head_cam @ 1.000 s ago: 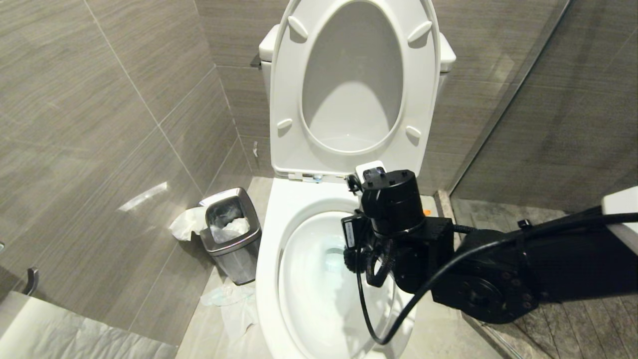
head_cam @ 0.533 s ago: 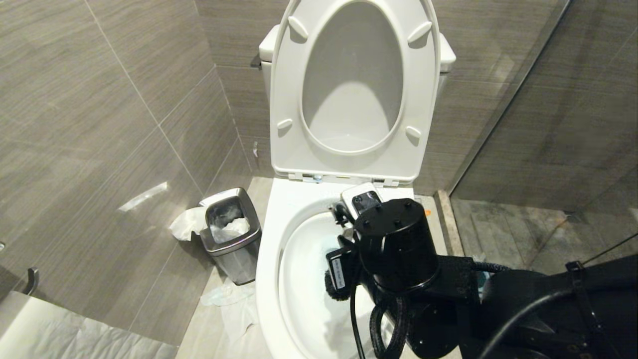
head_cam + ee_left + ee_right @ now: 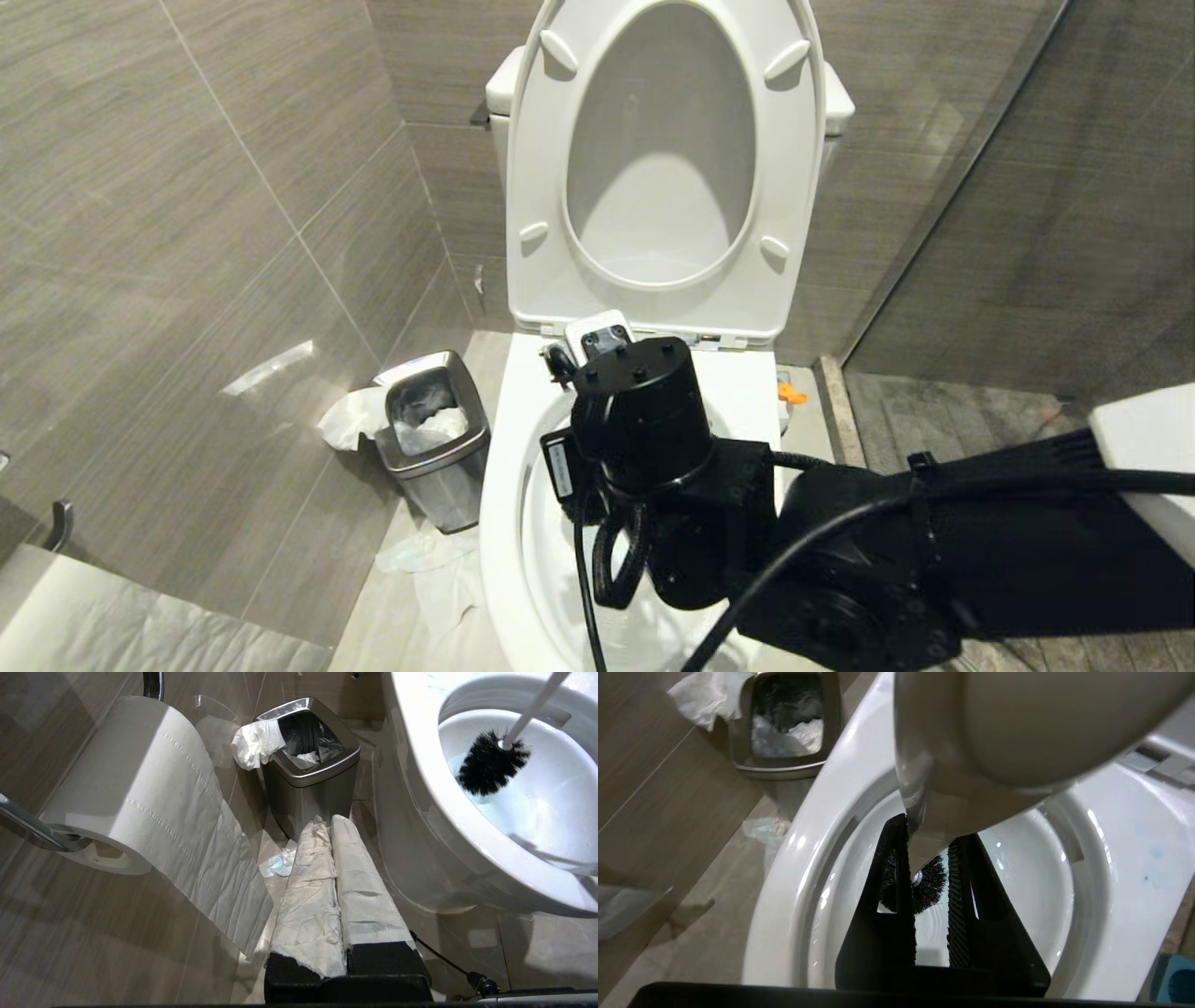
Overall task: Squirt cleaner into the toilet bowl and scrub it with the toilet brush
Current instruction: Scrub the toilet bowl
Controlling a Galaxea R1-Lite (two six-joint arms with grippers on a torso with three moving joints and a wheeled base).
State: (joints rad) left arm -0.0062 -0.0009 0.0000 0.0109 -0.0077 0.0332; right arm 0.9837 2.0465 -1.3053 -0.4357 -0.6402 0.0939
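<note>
Slanting toilet brush [image 3: 495, 763], bristle head down in toilet bowl [image 3: 420, 812]

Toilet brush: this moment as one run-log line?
phase: scrubbing | right gripper: shut on toilet brush | bristles: inside toilet bowl, left side | left gripper: shut, parked near steel bin

Your right arm [image 3: 840, 551] is matte black with screws on its round cap, looped black cables and a white-labelled tag; your left gripper [image 3: 334, 891] has 2 paper-wrapped fingers.
</note>
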